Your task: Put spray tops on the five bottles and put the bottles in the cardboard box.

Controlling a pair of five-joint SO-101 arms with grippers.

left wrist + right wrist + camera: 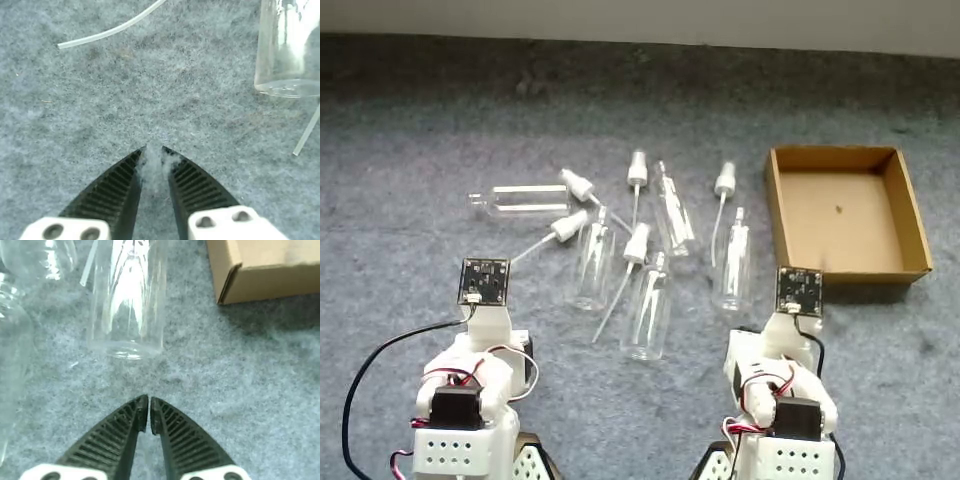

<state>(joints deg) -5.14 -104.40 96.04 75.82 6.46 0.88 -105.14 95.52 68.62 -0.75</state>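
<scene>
Grey carpet (420, 130); left gripper (152, 150) tips barely parted, right gripper (149, 399) tips pressed together, both empty; capless bottle (732, 262) just beside the cardboard box (845, 265), spray top (724, 180) beside the box's far corner; best to spread wide and pinch that top's collar, not its thin tube.

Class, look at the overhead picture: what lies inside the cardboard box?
The cardboard box shows bare brown floor and one small dark speck, nothing else. Its near wall may hide a thin floor strip.
</scene>
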